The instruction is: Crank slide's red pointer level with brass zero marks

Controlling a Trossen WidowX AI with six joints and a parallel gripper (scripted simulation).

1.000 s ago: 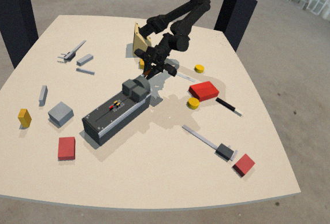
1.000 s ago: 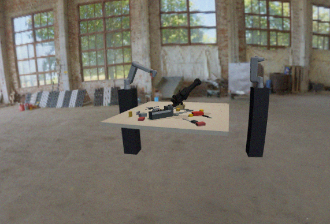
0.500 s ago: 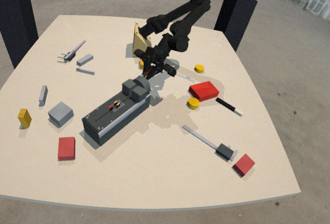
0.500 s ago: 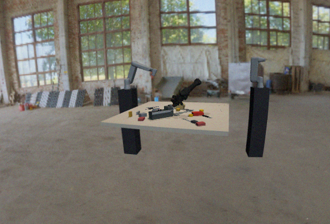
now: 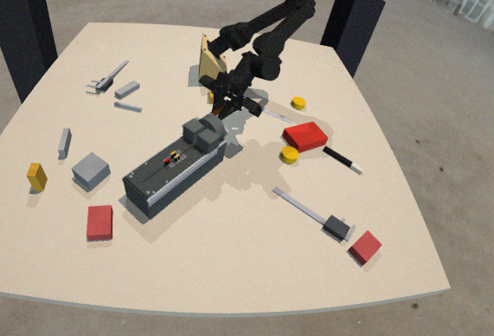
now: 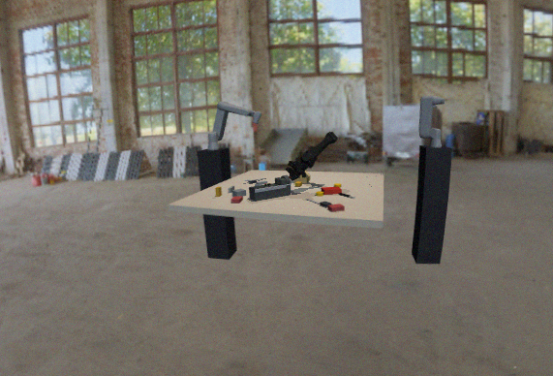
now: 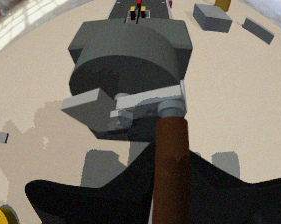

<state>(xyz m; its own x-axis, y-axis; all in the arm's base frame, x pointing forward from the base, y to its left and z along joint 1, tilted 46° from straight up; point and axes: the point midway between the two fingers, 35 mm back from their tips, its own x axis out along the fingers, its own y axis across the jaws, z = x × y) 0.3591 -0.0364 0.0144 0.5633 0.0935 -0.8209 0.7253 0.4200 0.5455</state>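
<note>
The dark grey machine (image 5: 182,186) (image 6: 269,192) lies on the table with its crank end toward the arm. Its red pointer (image 5: 167,161) (image 7: 139,2) stands in the slot, past the two brass marks and farther from the crank, not level with them. The brass marks show at the left (image 7: 132,9) and the right (image 7: 143,9) of the slot in the wrist view. The pale crank arm (image 7: 151,96) reaches right to the brown handle (image 7: 171,130). My gripper (image 7: 164,148) (image 5: 220,113) is shut on this handle. The fingers do not hide the handle's lower part.
A red block (image 5: 304,136), yellow discs (image 5: 298,102) (image 5: 289,155) and a black-handled tool (image 5: 337,156) lie beyond the machine's crank side. A caliper-like tool (image 5: 303,207) lies at the front right. A grey block (image 5: 91,170) and a red block (image 5: 99,222) lie left of the machine.
</note>
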